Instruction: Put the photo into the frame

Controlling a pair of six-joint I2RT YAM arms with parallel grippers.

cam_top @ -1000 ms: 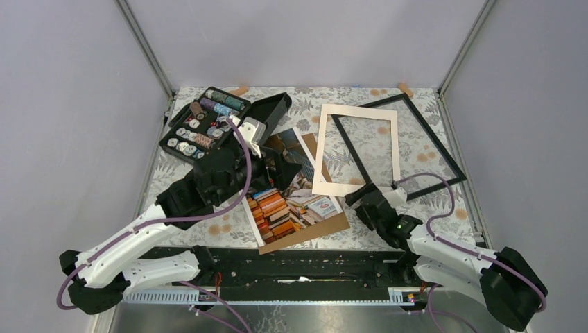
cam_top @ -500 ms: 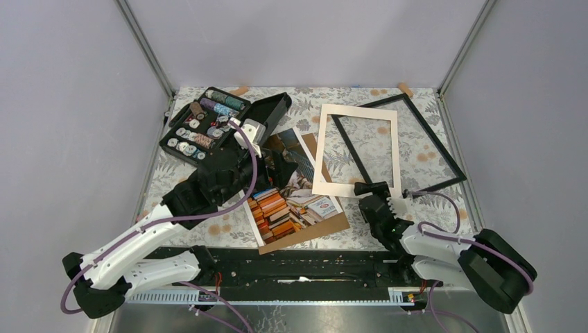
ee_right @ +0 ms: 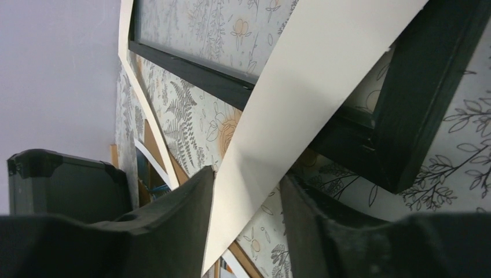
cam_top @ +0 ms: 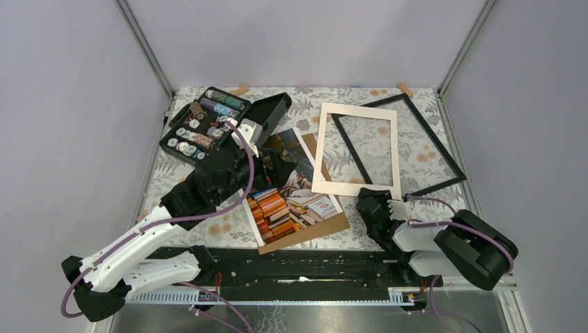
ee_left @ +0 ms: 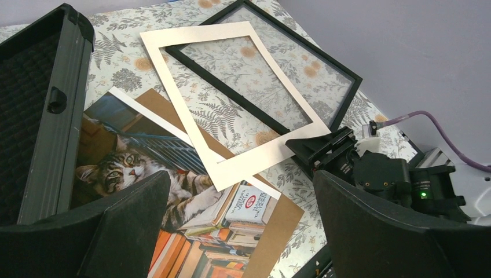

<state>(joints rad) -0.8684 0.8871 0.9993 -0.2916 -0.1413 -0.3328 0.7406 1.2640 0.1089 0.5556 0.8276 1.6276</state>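
**A:** Nearest, the photo (cam_top: 291,191) is laid flat on a brown board (cam_top: 320,229), with patterned table (cam_top: 353,232) seen beside it.

**B:** The right gripper (ee_right: 246,191) is set low around the cream mat's (ee_right: 301,104) near corner. It is not yet clamped.

**A:** The left gripper (ee_left: 240,185) is held spread wide above the photo, with nothing grasped.

**B:** Farthest, the thin black frame (ee_left: 306,43) is laid flat, overlapped by the mat.

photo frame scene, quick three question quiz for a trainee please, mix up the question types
1. True or false: the photo already lies inside the frame.
2. What passes between the right gripper's fingers: A photo, B cream mat, C frame?
3. Fill in: the left gripper's jaws stand ____.
Key: 1 false; 2 B; 3 open.
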